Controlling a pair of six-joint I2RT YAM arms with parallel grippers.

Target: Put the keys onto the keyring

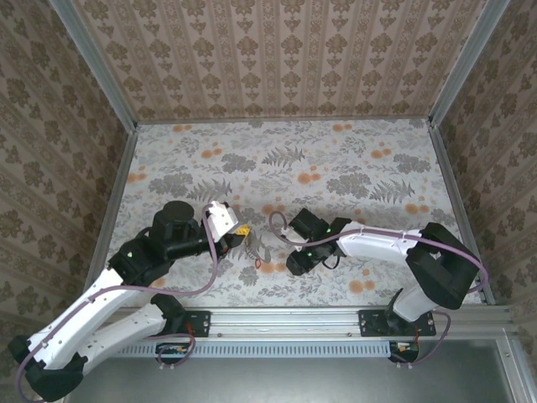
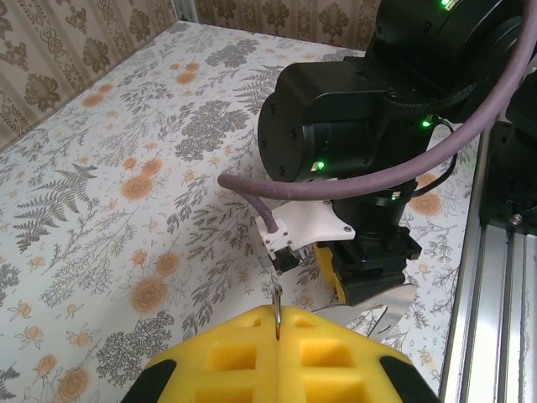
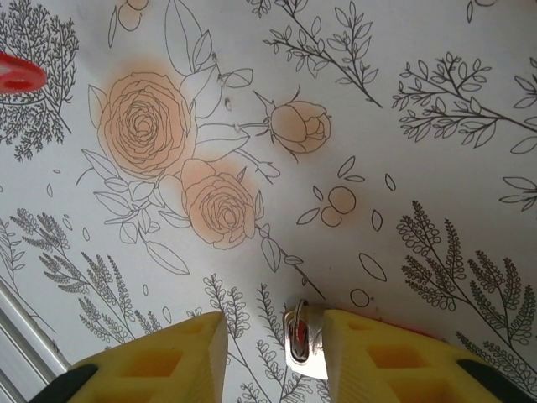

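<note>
My left gripper (image 2: 277, 319) is shut on a thin metal loop, the keyring (image 2: 276, 299), which sticks up edge-on from between the yellow fingertips. From above, that gripper (image 1: 242, 231) sits left of centre, with the right gripper (image 1: 292, 264) just to its right and low over the table. The right gripper (image 3: 275, 326) has its jaws apart. A small silver slotted tab (image 3: 305, 342) leans against its right finger, with a thin wire through the slot and red showing behind it. I cannot tell whether this tab belongs to a key. One red-headed key (image 3: 17, 74) shows between the two grippers.
The floral tablecloth (image 1: 336, 168) covers the table inside patterned walls. The right arm's black wrist and purple cable (image 2: 369, 126) hang close in front of my left gripper. An aluminium rail (image 1: 294, 319) runs along the near edge.
</note>
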